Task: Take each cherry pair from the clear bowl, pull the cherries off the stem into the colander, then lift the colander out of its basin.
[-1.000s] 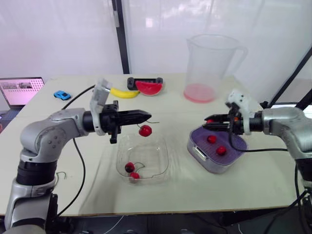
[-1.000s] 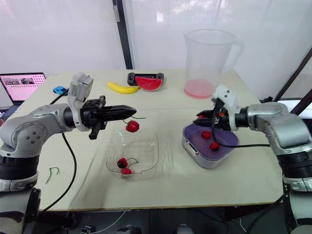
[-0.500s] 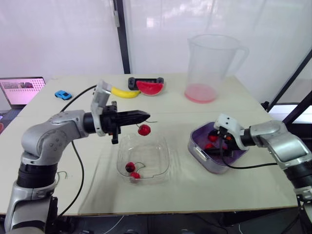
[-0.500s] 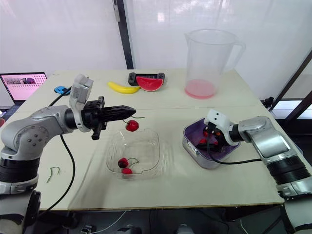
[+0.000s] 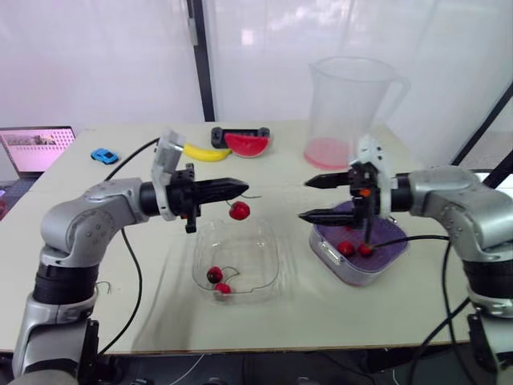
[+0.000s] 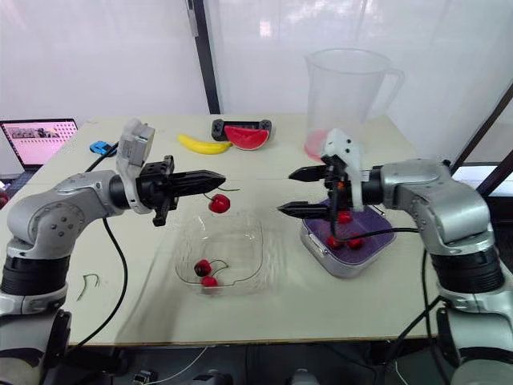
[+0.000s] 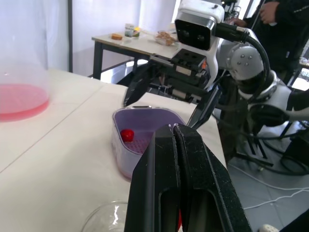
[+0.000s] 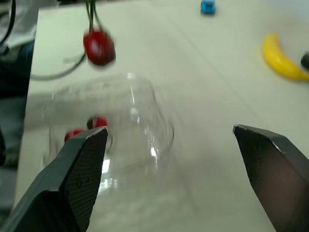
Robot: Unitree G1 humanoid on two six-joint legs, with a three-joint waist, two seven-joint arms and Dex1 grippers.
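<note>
My left gripper [image 5: 240,189] is shut on a thin green stem above the clear bowl [image 5: 268,241], and one red cherry [image 5: 238,211] hangs from that stem. Another cherry pair [image 5: 216,281] lies inside the bowl. To the right, the purple colander [image 5: 393,233] sits in its clear basin [image 5: 325,250] and holds three loose cherries [image 5: 346,248]. My right gripper [image 5: 306,199] is open wide and empty. It hovers at the colander's left edge, pointing at the hanging cherry [image 8: 99,47]. In the left wrist view my shut fingers [image 7: 176,140] face the colander [image 7: 149,126].
At the back right stands a large clear pitcher [image 5: 345,104] with pink liquid in its bottom. A banana [image 5: 204,152], a watermelon slice [image 5: 244,144] and a blue toy car [image 5: 102,156] lie at the back. A laptop [image 5: 36,148] sits far left. A person [image 7: 285,19] stands behind.
My right gripper opened wide, dipped into the colander, then rose and swung left toward the hanging cherry. The left arm has held still with its stem and cherry.
</note>
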